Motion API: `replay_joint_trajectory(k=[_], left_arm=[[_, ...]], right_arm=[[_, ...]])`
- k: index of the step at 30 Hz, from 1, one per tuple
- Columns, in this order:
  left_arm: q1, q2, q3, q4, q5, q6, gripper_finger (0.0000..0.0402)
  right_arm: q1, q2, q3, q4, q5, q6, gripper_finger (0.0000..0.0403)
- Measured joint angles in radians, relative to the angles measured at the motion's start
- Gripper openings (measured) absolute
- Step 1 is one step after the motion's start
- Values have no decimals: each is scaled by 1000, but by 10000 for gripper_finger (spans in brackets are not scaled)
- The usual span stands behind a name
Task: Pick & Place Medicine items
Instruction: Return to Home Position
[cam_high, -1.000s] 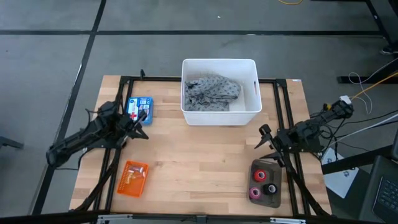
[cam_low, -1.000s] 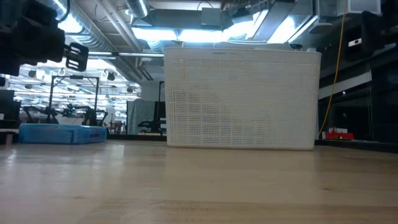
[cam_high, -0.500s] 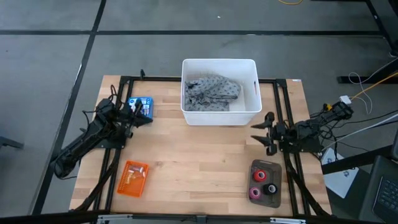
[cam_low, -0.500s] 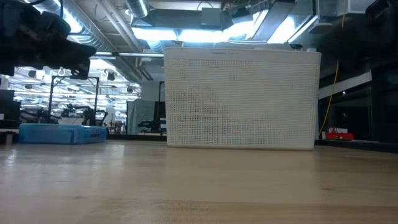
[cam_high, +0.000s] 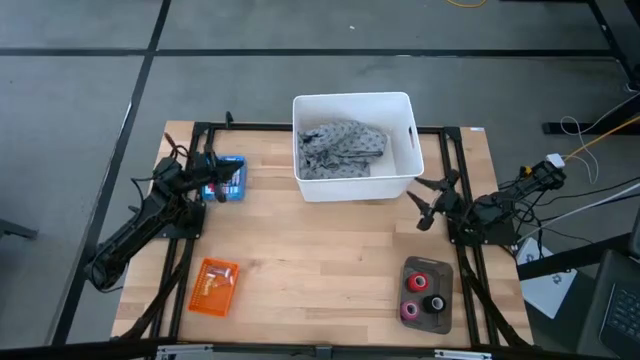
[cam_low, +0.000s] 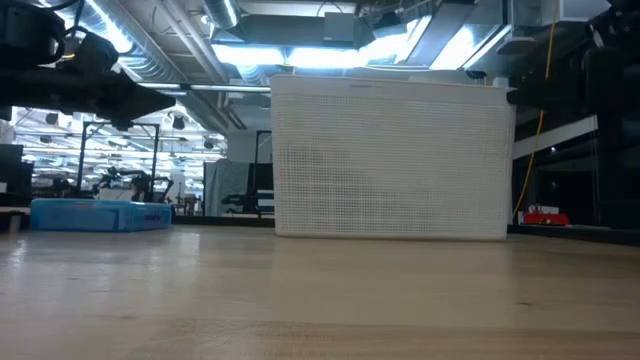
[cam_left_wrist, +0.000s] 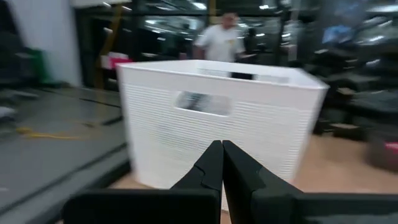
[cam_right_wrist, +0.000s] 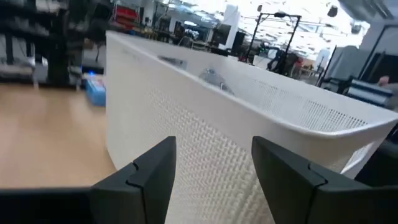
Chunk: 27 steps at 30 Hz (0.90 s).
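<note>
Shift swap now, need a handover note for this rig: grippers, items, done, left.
Left gripper shut, empty, above the blue red-cross box on the table's left side.
Right gripper open, empty, beside the white bin's right side.
Grey cloth in the white bin; red, pink, black rolls in the black bin; orange tray's contents unclear.
Left: both arms to home.

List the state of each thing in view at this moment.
white bin: upright, holds the grey cloth
blue box: flat on the table
orange tray: flat on the table
black bin: holds three small rolls
left pincer: shut, empty, above the blue box
right pincer: open, empty, beside the white bin
</note>
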Motion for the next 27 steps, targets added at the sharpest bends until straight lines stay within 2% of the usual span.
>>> replay_joint_trajectory(k=[4,9,17,23,27], left_arm=[[0,4,0,-8,-117,95,6],[-2,26,0,-16,-195,100,4],[-2,64,0,-16,-195,83,8],[-2,64,0,-16,-195,84,6],[-2,64,0,-16,-195,87,8]], right_arm=[[0,0,0,-69,0,-14,212],[0,0,0,-95,-7,-21,212],[0,0,0,-94,-10,-15,212],[0,0,0,-91,-11,52,212],[0,0,0,-91,-11,243,212]])
